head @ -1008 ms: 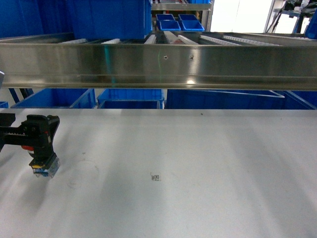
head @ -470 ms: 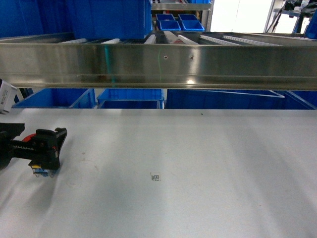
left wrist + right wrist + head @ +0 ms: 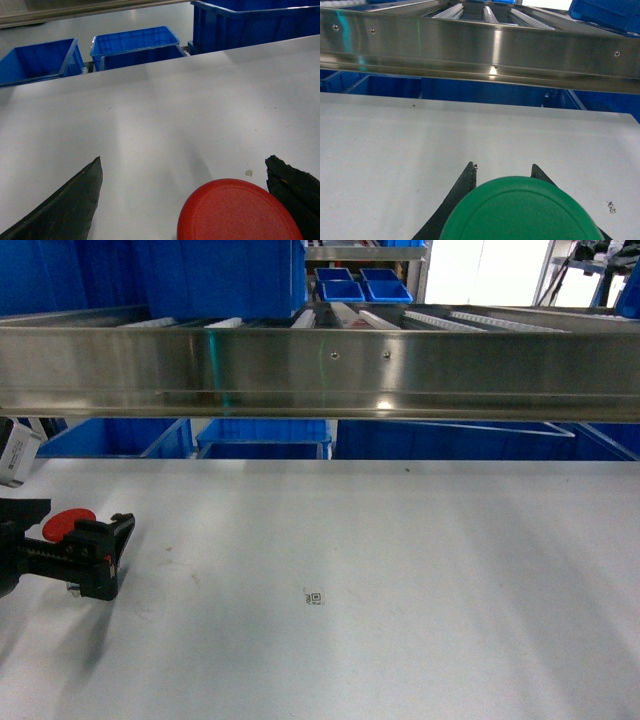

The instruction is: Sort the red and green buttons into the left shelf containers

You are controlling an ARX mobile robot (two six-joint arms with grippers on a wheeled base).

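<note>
The red button (image 3: 239, 212) shows its wide red cap between my left gripper's (image 3: 184, 159) fingers. It lies close to the right finger, with a wide gap to the left one, and the jaws stand open. In the head view that gripper (image 3: 104, 558) is low over the white table at the far left, with the red cap (image 3: 67, 523) beside it. My right gripper (image 3: 502, 166) is shut on the green button (image 3: 520, 212), whose green face fills the bottom of the right wrist view. This gripper is out of the head view. Blue containers (image 3: 134, 46) stand beyond the table's far edge.
A steel roller-shelf rail (image 3: 320, 370) runs across above the table's far edge, with more blue totes (image 3: 265, 436) below it and one on top (image 3: 220, 275). A small printed marker (image 3: 315, 597) sits mid-table. The white table (image 3: 420, 570) stretches to the right.
My left gripper sank from just above the table down to its surface with the red button. Its jaws now stand apart, and the red cap shows more.
</note>
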